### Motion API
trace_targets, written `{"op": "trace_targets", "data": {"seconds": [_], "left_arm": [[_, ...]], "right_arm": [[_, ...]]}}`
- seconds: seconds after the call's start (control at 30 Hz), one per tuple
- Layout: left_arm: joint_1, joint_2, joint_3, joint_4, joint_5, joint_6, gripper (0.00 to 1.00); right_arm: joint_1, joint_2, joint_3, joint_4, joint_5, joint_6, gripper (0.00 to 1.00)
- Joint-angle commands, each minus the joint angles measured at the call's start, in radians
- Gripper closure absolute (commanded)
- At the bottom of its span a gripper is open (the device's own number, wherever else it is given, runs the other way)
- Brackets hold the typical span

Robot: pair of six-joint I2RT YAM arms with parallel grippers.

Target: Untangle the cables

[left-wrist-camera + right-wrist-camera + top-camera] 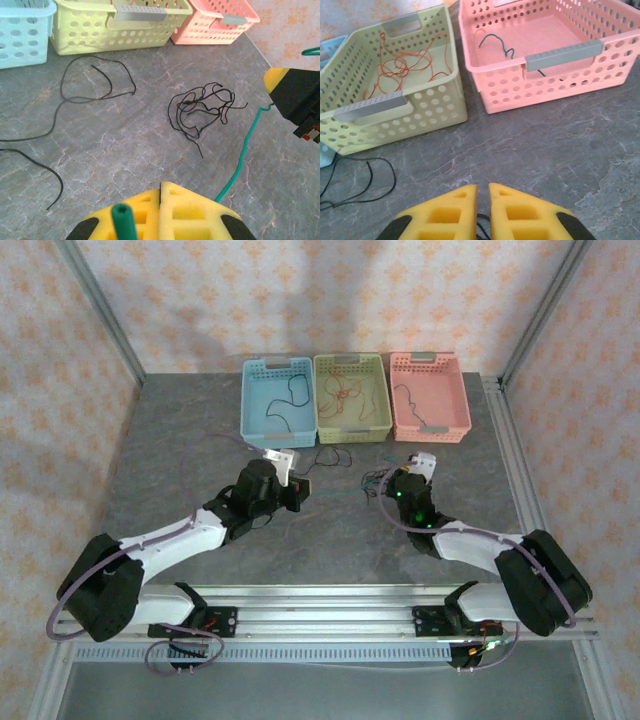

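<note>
Over the desk [125, 150], left end effector [160, 187] clenches the green cable [243, 150], probably tensioning it off the black tangle [200, 107]

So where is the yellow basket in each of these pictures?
Top view: the yellow basket sits at the back, middle of three.
Left wrist view: the basket runs along the top edge, left of centre.
Right wrist view: it sits upper left.
Shared landmark: the pink basket, just right of it.

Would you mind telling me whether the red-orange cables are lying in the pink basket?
No, the red-orange cables lie in the yellow-green basket, while the pink basket holds a dark cable.
</note>
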Motion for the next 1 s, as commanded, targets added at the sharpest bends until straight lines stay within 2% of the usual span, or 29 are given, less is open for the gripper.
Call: {"op": "trace_targets", "data": {"seconds": [0.0, 0.1, 0.23, 0.3, 0.33, 0.53, 0.67, 0.83, 0.9, 0.97], "left_arm": [[0.001, -0.063, -0.005, -0.066, -0.118, 0.044, 1.0], [0.002, -0.087, -0.015, -0.072, -0.162, 0.05, 1.0], [0.002, -0.08, -0.012, -0.074, -0.165, 0.049, 1.0], [0.002, -0.076, -0.01, -0.077, -0.168, 0.051, 1.0], [0.002, -0.077, -0.01, -0.077, -0.169, 0.051, 1.0], [0.002, -0.08, -0.009, -0.086, -0.195, 0.049, 1.0], [0.009, -0.093, -0.009, -0.127, -0.3, 0.041, 1.0], [0.034, -0.095, -0.015, -0.14, -0.335, 0.016, 1.0], [0.039, -0.09, -0.014, -0.139, -0.326, 0.013, 1.0], [0.039, -0.082, -0.012, -0.131, -0.303, 0.01, 1.0]], "right_arm": [[-0.078, -0.013, -0.007, -0.043, 0.083, 0.033, 0.86], [-0.127, -0.018, -0.024, -0.031, 0.031, 0.097, 0.84], [-0.148, -0.041, -0.039, -0.003, -0.056, 0.134, 0.83], [-0.151, -0.051, -0.05, 0.017, -0.081, 0.129, 0.95], [-0.151, -0.055, -0.05, 0.019, -0.082, 0.127, 1.0], [-0.153, -0.059, -0.059, 0.033, -0.075, 0.12, 1.0], [-0.161, -0.087, -0.052, -0.023, 0.007, 0.111, 1.0], [-0.163, -0.106, -0.046, -0.079, 0.072, 0.116, 1.0], [-0.163, -0.106, -0.046, -0.084, 0.068, 0.117, 1.0], [-0.164, -0.106, -0.064, -0.025, 0.007, 0.115, 1.0]]}}
